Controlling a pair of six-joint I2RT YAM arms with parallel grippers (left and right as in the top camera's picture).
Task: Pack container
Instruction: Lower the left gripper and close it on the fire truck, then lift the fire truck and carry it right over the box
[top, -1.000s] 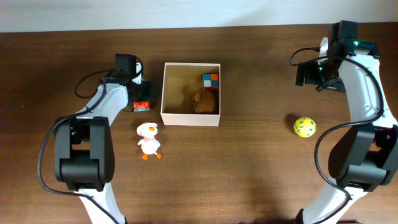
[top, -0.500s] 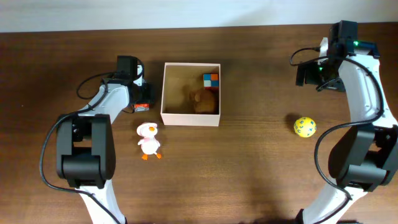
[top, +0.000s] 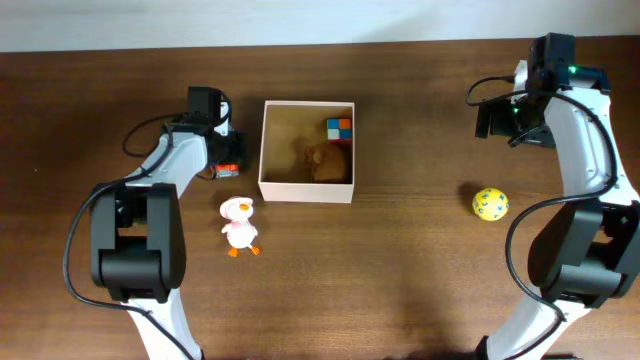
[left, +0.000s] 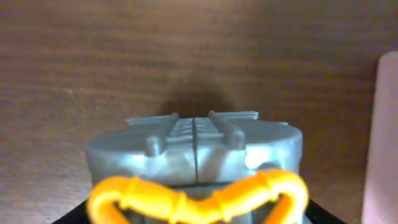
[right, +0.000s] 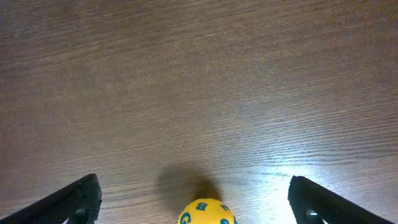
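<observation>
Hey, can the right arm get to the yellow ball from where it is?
Probably yes. The right pincer is open, the ball shows between its fingers in the wrist view, and only bare table lies between them.

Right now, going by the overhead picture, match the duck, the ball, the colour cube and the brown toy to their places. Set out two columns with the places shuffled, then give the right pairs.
Toys
1. duck
2. ball
3. colour cube
4. brown toy

Places
A. on the table, well to the right of the box
B. inside the box, by its right wall, nearer the front
C. on the table, just outside the box's front left corner
D. inside the box, in its back right corner

Pairs: 1-C, 2-A, 3-D, 4-B
</observation>
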